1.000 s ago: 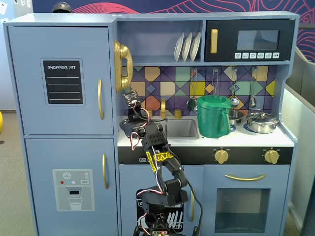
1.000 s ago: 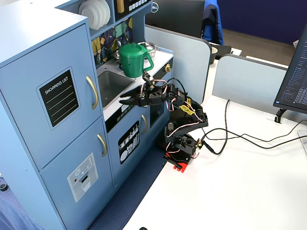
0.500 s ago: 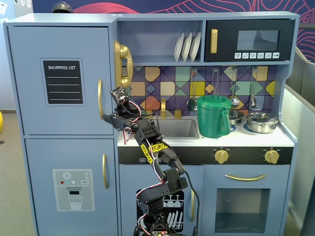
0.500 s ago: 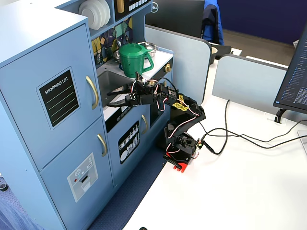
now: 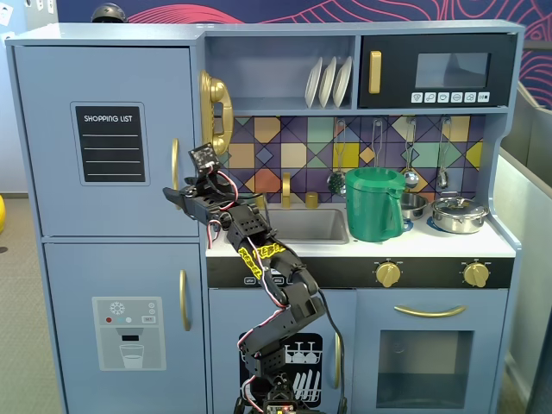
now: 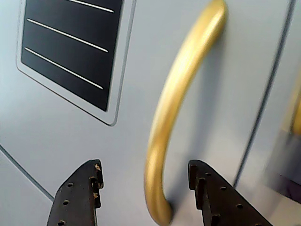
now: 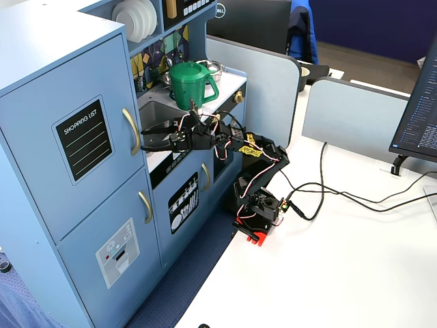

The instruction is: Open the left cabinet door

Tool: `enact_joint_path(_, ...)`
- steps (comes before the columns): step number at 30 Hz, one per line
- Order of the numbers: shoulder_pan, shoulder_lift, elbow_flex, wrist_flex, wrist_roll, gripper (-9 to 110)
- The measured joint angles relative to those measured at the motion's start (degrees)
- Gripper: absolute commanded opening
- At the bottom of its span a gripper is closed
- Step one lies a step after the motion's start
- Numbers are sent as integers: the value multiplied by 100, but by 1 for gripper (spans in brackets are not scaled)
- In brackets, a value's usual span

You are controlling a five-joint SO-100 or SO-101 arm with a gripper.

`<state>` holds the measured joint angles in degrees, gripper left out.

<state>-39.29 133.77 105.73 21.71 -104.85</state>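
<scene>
Directly ahead of the gripper (image 6: 143, 181), the gold handle (image 6: 181, 110) of the left cabinet door (image 5: 103, 142) is seen in the wrist view, its lower end between the spread jaws. Nothing is grasped; the door is seen shut at the cabinet's upper left.

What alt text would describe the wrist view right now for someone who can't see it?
The gripper is open, its two black fingers either side of the lower end of the curved gold handle without touching it. The light-blue left cabinet door fills the frame, closed, its black chalkboard panel at upper left.
</scene>
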Motion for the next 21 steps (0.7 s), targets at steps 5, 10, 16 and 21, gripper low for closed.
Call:
enact_joint_path(5,-123,-246,0,-272,-35,15)
enact_joint_path(10,-396,-290,9,-589,-316,14)
enact_joint_path(16,-1002,-158,431,-976,-976,13)
enact_joint_path(21,-1573,246,949,-1151,-1477,13)
